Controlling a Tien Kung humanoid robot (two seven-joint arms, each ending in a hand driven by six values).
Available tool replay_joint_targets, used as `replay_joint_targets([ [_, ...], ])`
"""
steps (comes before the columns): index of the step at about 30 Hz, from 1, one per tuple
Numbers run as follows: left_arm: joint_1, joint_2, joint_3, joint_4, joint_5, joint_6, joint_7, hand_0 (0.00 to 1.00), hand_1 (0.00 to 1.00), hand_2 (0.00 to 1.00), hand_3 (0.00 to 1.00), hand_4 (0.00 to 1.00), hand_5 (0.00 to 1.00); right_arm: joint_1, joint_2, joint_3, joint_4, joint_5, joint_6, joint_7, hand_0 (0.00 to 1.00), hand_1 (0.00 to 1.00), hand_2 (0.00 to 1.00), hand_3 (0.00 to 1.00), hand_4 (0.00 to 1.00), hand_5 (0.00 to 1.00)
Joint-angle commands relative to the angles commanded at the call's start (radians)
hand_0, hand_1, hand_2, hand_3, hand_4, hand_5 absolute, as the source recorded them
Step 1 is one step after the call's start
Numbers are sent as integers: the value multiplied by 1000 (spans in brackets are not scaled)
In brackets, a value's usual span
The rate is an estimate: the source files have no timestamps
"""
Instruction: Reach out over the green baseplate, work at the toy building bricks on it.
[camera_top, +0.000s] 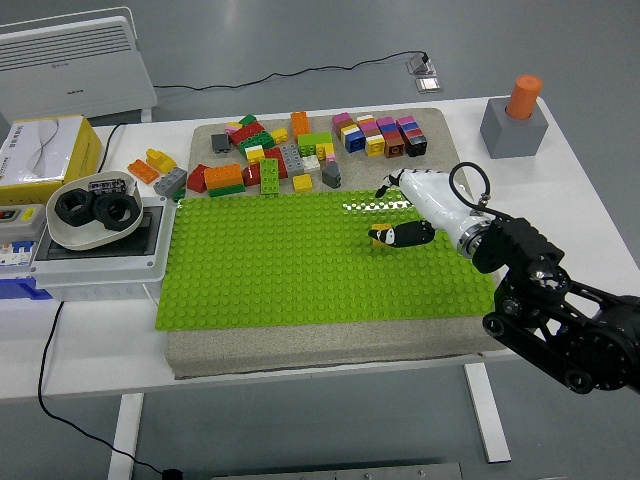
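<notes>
The green baseplate (270, 260) lies on a beige mat in the middle of the table. A small yellow brick (380, 241) sits on its right part. My right hand (379, 213), white with black fingertips, reaches in from the right over the plate's right side. Its thumb (400, 236) is raised above the yellow brick and partly hides it. The index fingertip (384, 189) is well above, near the plate's far edge. The fingers are spread and grip nothing. A pile of loose coloured bricks (290, 150) lies on the mat behind the plate. The left arm is out of view.
A grey block with an orange cylinder (514, 125) stands at the back right. At the left stand a white bowl with black rings (92, 211) on a grey box, a yellow box (42, 150) and two loose bricks (155, 168). A cable (48, 360) hangs at the front left.
</notes>
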Motion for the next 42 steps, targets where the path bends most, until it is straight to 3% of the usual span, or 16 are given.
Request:
replay_joint_targets([
  [4,-11,-2,13,0,2,-7,3,699,608,518,531,574,425,-83,5,84,68,126,-99,96,763,748,780,643,813,392],
  [6,-22,-3,24,0,9,-16,9,699,608,518,531,574,425,-143,14,128,56,210,-157,176,763,748,780,643,813,392],
  [7,-25,-3,27,0,12,-20,11,700,613,528,530,574,432,-168,17,144,49,243,-176,209,672,637,680,627,808,402],
  [9,-31,-3,34,0,17,-26,15,700,613,528,530,574,432,-241,20,197,32,333,-225,298,672,637,680,627,808,402],
  [11,-33,-2,37,0,15,-28,16,700,613,528,530,574,432,-296,18,243,16,407,-244,366,672,637,680,627,808,402],
  [12,-36,1,37,0,15,-29,16,701,614,531,531,572,435,-324,17,268,8,447,-248,400,616,513,634,630,790,406],
  [15,-44,8,35,0,24,-32,17,701,614,531,531,572,435,-387,11,331,1,552,-257,478,616,513,634,630,790,406],
  [19,-55,13,36,0,44,-41,25,701,614,536,531,569,438,-392,8,403,6,692,-270,560,613,498,623,621,786,405],
  [31,-64,11,50,0,39,-49,26,702,618,555,534,565,442,-405,33,440,-12,1030,-271,615,595,474,604,604,759,386],
  [41,-70,17,52,0,55,-57,32,703,619,561,534,560,448,-395,24,452,-10,1102,-275,616,586,451,593,595,745,400],
  [42,-70,17,53,0,54,-57,32,704,620,562,534,557,450,-395,25,452,-10,1103,-274,616,576,381,555,593,733,409],
])
